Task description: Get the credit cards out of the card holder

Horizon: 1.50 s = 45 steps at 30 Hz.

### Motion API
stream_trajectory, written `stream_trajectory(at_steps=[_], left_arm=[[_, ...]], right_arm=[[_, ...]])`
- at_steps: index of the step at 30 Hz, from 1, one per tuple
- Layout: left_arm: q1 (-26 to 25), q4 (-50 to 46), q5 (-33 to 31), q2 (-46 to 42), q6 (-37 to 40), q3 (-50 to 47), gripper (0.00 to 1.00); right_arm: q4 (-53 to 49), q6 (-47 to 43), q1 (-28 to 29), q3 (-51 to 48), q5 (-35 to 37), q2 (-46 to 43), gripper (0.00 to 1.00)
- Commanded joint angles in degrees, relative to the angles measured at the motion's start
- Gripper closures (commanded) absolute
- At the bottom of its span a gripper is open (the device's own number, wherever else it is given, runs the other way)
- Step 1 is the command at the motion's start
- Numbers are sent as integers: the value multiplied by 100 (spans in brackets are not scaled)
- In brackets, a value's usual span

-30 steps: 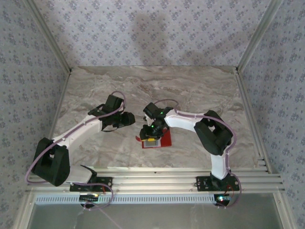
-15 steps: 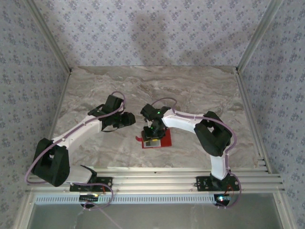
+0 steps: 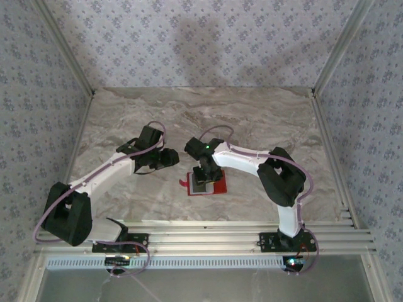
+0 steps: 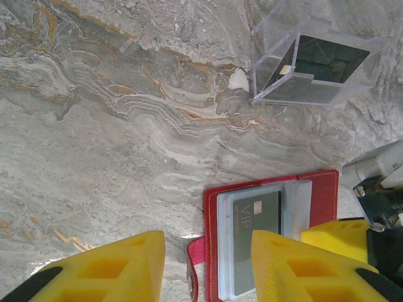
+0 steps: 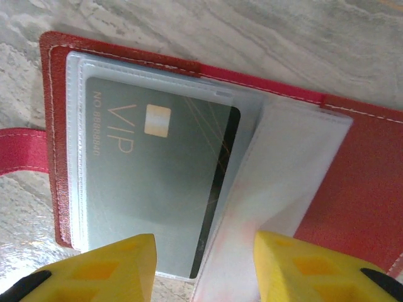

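Observation:
The red card holder lies open on the marble table, its side tab pointing left. A grey credit card marked VIP, with a gold chip and a dark edge stripe, sits in a clear pocket. A second clear pocket fans out beside it. My right gripper hovers open just over them, straddling the card's striped edge and that pocket. My left gripper is open beside the holder, above its tab, with the card in view. From above, the right gripper covers the holder, and the left gripper is to its upper left.
A clear plastic box with a dark card inside stands on the table just beyond the holder. Patterned walls enclose the table on three sides. An aluminium rail runs along the near edge.
The right gripper has shifted slightly over the open holder and its jaws have widened a little. The left arm has stayed put.

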Motion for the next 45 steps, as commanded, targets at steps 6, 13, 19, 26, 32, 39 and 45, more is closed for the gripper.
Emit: stream_trajectory(at_steps=[6,13,19,26,32,39,45], left_arm=[[-2,81,211,-24,-39,63,59],[-127,-1,161,161,-16,213,59],[-484,-283,-42,464,77,607,59],[-910,-490,-165,832,-68,923,59],[-1259,-794,-316,1175,-313,1077,59],[-1473,-746,-138,1449,-547,975,60],[-1592,-617,38,1655,-696,920,62]], right_arm=[[-540,-51,25,134,429,-28,53],[-518,-16,-169,-138,536,-275,54],[-440,-16,-377,-451,521,-444,54],[-255,-15,-588,-802,456,-603,54],[139,-69,-741,-1290,51,-686,56],[419,-57,-796,-1545,-307,-789,62],[397,84,-805,-1670,-250,-1070,63]])
